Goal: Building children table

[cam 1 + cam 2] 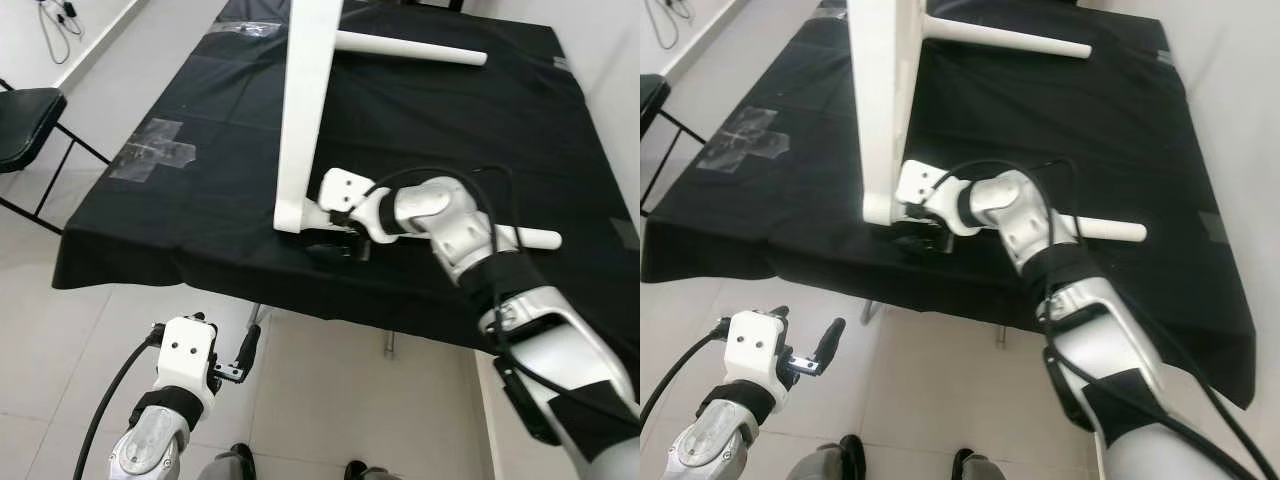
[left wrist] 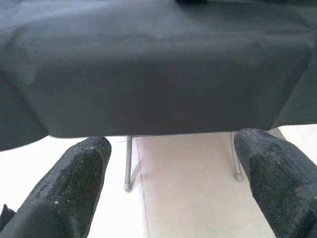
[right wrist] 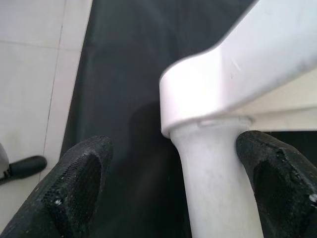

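Note:
A white children's table top (image 1: 305, 110) stands on its edge on the black-clothed table (image 1: 200, 230). One white leg (image 1: 410, 48) sticks out of it at the far end. A second white leg (image 1: 530, 238) runs right from the near corner. My right gripper (image 1: 335, 245) is at that near corner, open, with its fingers (image 3: 79, 183) on either side of the leg (image 3: 218, 188) just below the joint; one finger touches the leg, the other stands apart. My left gripper (image 1: 805, 328) hangs open below the table's front edge, over the floor, holding nothing.
A black chair (image 1: 25, 120) stands at the left. Clear tape (image 1: 150, 150) is stuck on the cloth near the left edge. Thin metal table legs (image 2: 128, 163) stand under the cloth. A white wall runs along the right side.

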`<state>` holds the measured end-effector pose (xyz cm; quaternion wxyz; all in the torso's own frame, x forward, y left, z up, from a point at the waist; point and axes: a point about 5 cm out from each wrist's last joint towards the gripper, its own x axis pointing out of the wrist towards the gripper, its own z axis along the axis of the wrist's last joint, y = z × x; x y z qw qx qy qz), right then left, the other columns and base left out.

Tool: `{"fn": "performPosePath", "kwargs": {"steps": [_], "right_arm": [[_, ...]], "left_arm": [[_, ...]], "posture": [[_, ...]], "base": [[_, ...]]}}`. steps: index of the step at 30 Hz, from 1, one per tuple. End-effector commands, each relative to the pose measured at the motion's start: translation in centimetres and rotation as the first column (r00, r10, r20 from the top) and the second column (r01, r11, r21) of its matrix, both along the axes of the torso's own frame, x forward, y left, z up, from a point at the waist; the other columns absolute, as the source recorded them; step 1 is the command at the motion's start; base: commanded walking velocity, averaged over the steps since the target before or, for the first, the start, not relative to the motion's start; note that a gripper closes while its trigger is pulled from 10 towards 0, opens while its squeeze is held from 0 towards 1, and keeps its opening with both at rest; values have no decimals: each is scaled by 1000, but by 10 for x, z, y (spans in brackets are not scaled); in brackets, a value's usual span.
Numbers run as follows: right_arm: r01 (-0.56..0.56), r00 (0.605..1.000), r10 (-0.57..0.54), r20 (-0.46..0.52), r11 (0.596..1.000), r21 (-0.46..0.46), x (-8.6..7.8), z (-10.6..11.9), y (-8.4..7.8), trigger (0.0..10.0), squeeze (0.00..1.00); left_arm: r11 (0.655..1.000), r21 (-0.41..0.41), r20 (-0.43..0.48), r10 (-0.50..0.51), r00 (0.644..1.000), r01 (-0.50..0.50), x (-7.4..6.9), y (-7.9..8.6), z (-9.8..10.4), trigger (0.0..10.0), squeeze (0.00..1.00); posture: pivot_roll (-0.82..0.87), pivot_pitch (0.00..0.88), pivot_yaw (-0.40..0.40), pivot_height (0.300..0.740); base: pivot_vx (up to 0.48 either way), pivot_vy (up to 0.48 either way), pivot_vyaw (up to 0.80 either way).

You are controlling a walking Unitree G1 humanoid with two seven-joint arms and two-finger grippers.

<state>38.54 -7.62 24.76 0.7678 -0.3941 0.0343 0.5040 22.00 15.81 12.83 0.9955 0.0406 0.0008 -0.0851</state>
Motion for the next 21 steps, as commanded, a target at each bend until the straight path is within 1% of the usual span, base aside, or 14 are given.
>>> {"fn": "performPosePath", "kwargs": {"steps": [1,2,3,4,5,6,7,8,10,11,14,15,17,21], "right_arm": [[-6,999,9,-42,999,53,-1,-9,17,10000,0],[-6,999,9,-42,999,53,-1,-9,17,10000,0],[18,1000,-17,-9,993,118,1,-3,31,10000,0],[18,1000,-17,-9,993,118,1,-3,31,10000,0],[51,999,-53,6,980,191,3,3,45,10000,0],[51,999,-53,6,980,191,3,3,45,10000,0],[81,996,-89,19,963,257,3,10,60,10000,0],[81,996,-89,19,963,257,3,10,60,10000,0],[110,989,-135,52,936,336,2,20,83,10000,0],[110,989,-135,52,936,336,2,20,83,10000,0],[102,987,-144,79,915,390,-3,28,101,10000,0],[102,987,-144,79,915,390,-3,28,101,10000,0],[74,988,-125,92,899,432,-9,35,118,10000,0],[62,989,-117,94,890,451,-12,38,124,10000,0]], "left_arm": [[1000,-13,-24,-3,1000,3,-3,-1,-3,10000,0],[1000,-13,-24,-3,1000,3,-3,-1,-3,10000,0],[1000,-13,-22,-1,1000,1,-3,-2,-3,10000,0],[1000,-13,-22,-1,1000,1,-3,-2,-3,10000,0],[1000,-12,-21,1,1000,-1,-3,-2,-3,10000,0],[1000,-12,-21,1,1000,-1,-3,-2,-3,10000,0],[1000,-10,-19,4,1000,-4,-3,-3,-2,10000,0],[1000,-10,-19,4,1000,-4,-3,-3,-2,10000,0],[1000,-11,-17,12,1000,-13,-4,-3,-2,10000,0],[1000,-11,-17,12,1000,-13,-4,-3,-2,10000,0],[1000,-13,-17,17,1000,-17,-5,-4,-2,10000,0],[1000,-13,-17,17,1000,-17,-5,-4,-2,10000,0],[1000,-14,-18,17,1000,-17,-6,-5,-2,10000,0],[1000,-14,-19,15,1000,-15,-6,-5,-2,10000,0]], "posture": [[123,301,-92,740],[123,301,-92,740],[132,300,-92,740],[132,300,-92,740],[136,302,-93,740],[136,302,-93,740],[146,305,-99,740],[146,305,-99,740],[149,309,-103,740],[149,309,-103,740],[149,313,-107,740],[149,313,-107,740],[151,312,-105,740],[152,310,-104,740]], "base": [[0,0,0],[0,0,0],[0,0,0],[0,0,0],[0,0,0],[0,0,0],[0,0,0],[0,0,0],[0,0,0],[0,0,0],[0,0,0],[0,0,0],[0,0,0],[0,0,0]]}}
